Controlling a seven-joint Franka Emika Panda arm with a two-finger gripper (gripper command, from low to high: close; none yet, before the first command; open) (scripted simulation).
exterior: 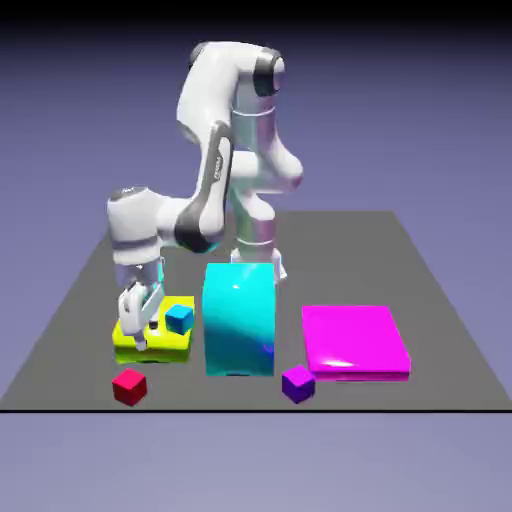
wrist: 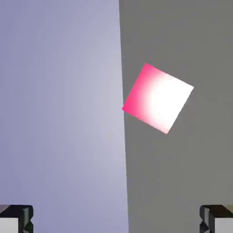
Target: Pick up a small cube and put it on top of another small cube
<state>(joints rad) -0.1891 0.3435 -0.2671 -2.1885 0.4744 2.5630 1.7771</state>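
The small red cube lies on the grey table near its front edge, toward the exterior view's left. In the hand view the red cube appears rotated, right of centre, close beside the table's edge. My gripper hangs open above the table, behind the red cube and in front of a yellow-green block, with nothing between its fingers. Only the two fingertips show in the hand view, wide apart at the bottom corners around the gripper. A small purple cube sits near the front edge, right of centre.
A low yellow-green block carries a small blue cube. A tall cyan block stands in the middle. A flat magenta slab lies to its right. The table's edge runs just beside the red cube.
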